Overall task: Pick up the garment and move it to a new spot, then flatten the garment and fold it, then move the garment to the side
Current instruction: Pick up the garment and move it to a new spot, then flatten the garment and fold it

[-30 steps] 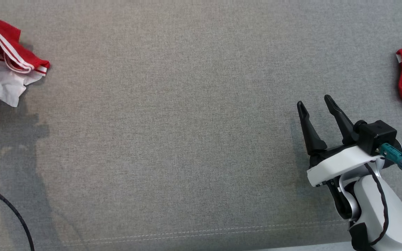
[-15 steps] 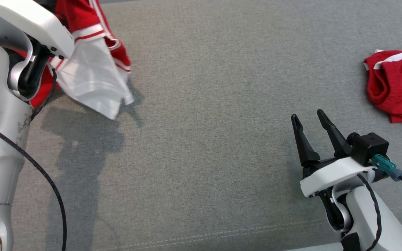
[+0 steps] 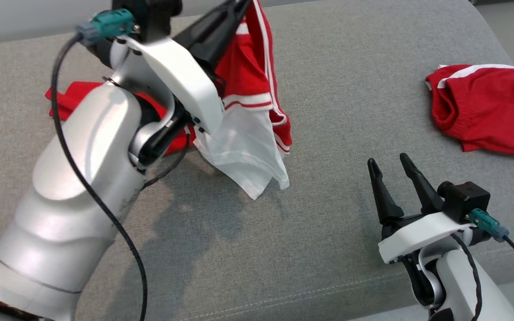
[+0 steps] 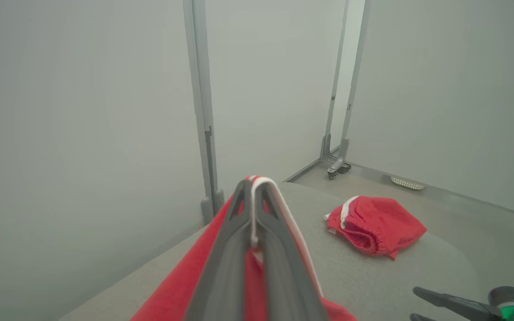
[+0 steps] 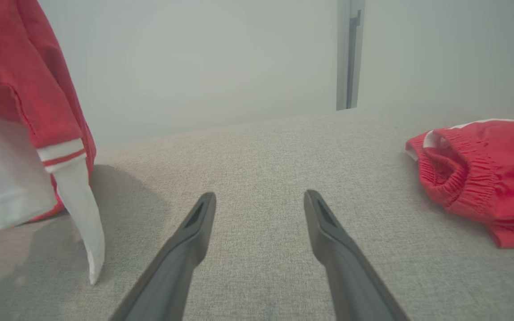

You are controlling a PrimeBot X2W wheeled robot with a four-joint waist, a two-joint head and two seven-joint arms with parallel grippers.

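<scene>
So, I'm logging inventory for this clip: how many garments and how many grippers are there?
Garments: 2, the red-and-white garment lifted and the red garment lying crumpled.
Grippers: 2, the left gripper and the right gripper.
Total: 4

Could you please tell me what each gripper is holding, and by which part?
The left gripper pinches the red-and-white garment by its white-striped edge; the right gripper is open, holding nothing.
</scene>
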